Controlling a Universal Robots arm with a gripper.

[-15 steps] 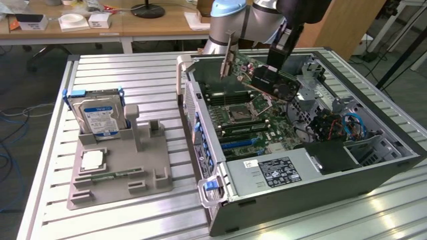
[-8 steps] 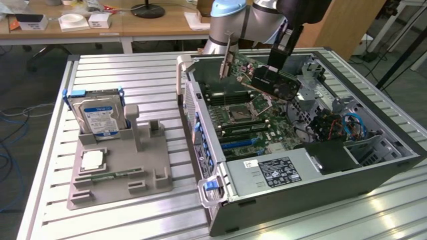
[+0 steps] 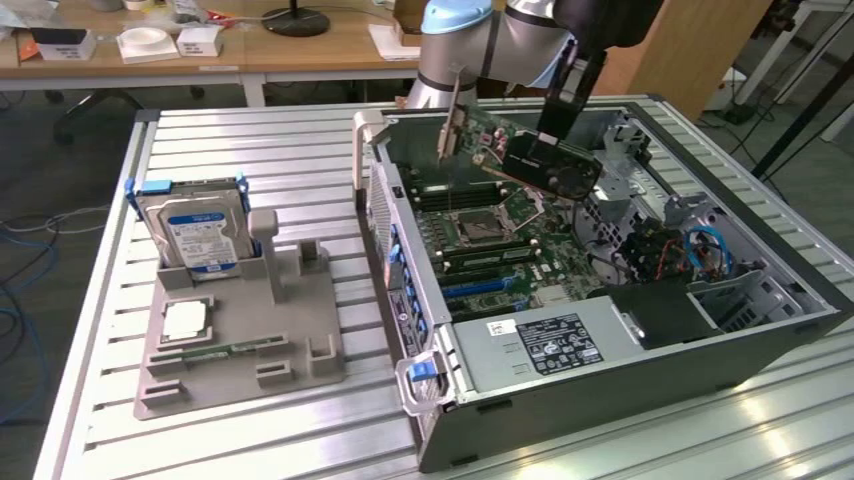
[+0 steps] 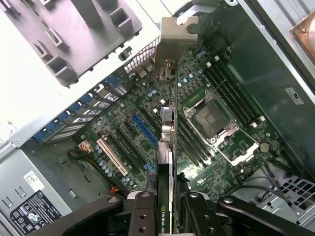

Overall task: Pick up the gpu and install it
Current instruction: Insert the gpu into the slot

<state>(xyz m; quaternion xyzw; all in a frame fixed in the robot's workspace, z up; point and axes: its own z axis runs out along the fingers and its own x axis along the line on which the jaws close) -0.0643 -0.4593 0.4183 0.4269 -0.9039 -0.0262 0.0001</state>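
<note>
One arm [image 3: 467,45]: grey and light blue, coming in from the far side of the table [image 3: 267,140] and standing over the computer case [image 3: 627,400].
One hand [image 3: 551,135]: black, with two fingers [image 4: 142,216], one on each face of the graphics card [image 3: 558,168], clamped on it.
One graphics card: black-faced and tilted, held in the air over the far end of the open case, above the motherboard [image 3: 527,250]. From the wrist it is seen edge-on between the fingers.
One metal bracket [image 3: 451,125]: silver, at the end of the card that points to the case wall on the exterior view's left.
One computer case: black, lying on its side on the table with the side panel off.
One motherboard: green, on the floor of the case, with one square processor socket [image 4: 214,118], one blue slot [image 4: 144,129] and one white slot [image 4: 112,156].
One power supply [image 3: 561,340]: grey box with a black label, at the near end of the case.
One grey tray [image 3: 287,370]: on the table, on the exterior view's left of the case.
One hard drive [image 3: 200,235]: blue-and-white label, standing upright at the tray's far end.
One square chip [image 3: 184,320]: lying flat on the tray.
One memory stick [image 3: 220,352]: narrow and green, standing on its long edge in the tray's holder, just beside the chip.
</note>
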